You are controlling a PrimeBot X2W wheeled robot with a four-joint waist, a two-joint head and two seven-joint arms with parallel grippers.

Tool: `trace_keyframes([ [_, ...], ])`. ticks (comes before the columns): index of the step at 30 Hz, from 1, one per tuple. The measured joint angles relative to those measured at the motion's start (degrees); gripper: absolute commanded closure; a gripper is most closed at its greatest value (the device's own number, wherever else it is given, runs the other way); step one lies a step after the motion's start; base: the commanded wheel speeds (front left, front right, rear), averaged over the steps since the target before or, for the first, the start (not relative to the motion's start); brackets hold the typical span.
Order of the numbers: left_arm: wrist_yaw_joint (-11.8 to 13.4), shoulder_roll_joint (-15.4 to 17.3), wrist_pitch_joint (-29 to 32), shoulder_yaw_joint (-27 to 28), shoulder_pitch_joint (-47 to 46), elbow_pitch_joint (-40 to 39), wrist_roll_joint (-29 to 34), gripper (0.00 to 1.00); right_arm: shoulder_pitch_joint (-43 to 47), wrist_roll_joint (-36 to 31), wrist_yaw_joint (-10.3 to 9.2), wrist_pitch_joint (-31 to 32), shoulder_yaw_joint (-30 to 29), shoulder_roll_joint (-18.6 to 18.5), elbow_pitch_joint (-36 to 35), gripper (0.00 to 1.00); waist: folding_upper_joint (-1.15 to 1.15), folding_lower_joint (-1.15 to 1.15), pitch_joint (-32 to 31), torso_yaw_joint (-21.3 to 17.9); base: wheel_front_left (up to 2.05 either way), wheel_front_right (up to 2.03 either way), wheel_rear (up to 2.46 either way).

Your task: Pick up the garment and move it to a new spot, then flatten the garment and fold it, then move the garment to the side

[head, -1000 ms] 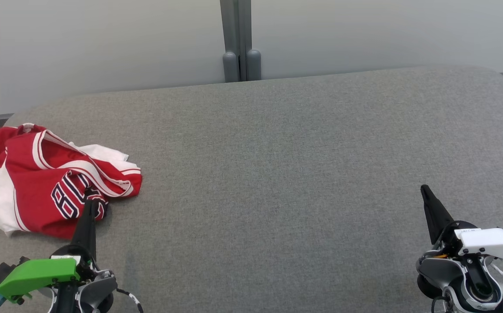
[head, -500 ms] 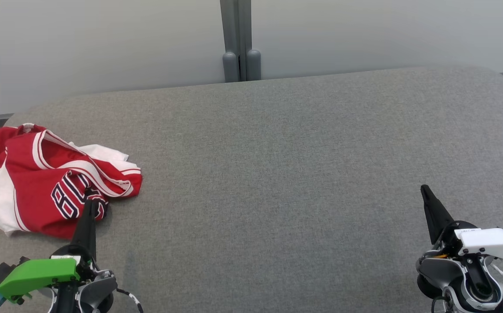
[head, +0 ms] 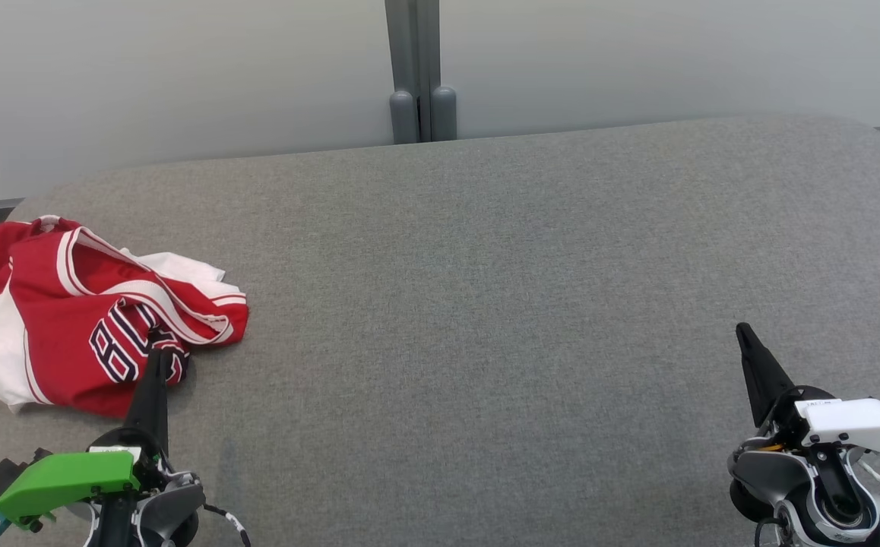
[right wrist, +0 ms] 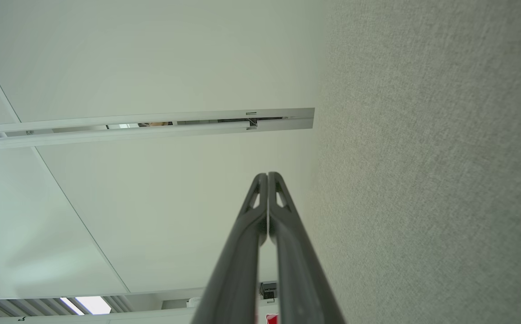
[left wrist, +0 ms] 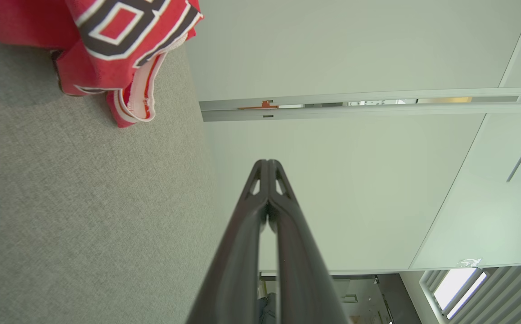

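Observation:
The garment [head: 68, 311] is a red jersey with white trim and dark numbers, crumpled at the left edge of the grey surface [head: 485, 304]. Part of the garment [left wrist: 121, 40] fills the top left of the left wrist view. My left gripper [head: 156, 355] stands at the lower left of the head view, shut and empty, its tip overlapping the jersey's dark numbers there. In its own wrist view the left gripper [left wrist: 268, 163] has both fingers pressed together. My right gripper [head: 742, 330] rests at the lower right, far from the garment, shut with nothing held; the right gripper [right wrist: 267, 175] is shut in its wrist view too.
A pale wall with a grey vertical post [head: 413, 68] runs behind the padded surface. The grey surface's rounded far edge curves down at both back corners.

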Motion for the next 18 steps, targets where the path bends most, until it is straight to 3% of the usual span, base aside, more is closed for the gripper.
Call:
trace_keyframes([
  [18,0.0,0.0,0.0,0.0,0.0,0.0,0.0,1.00,0.0,0.0,0.00,0.0,0.0,0.0,0.0,1.00,0.00,0.00,0.0,0.0,0.00,0.00,0.00],
])
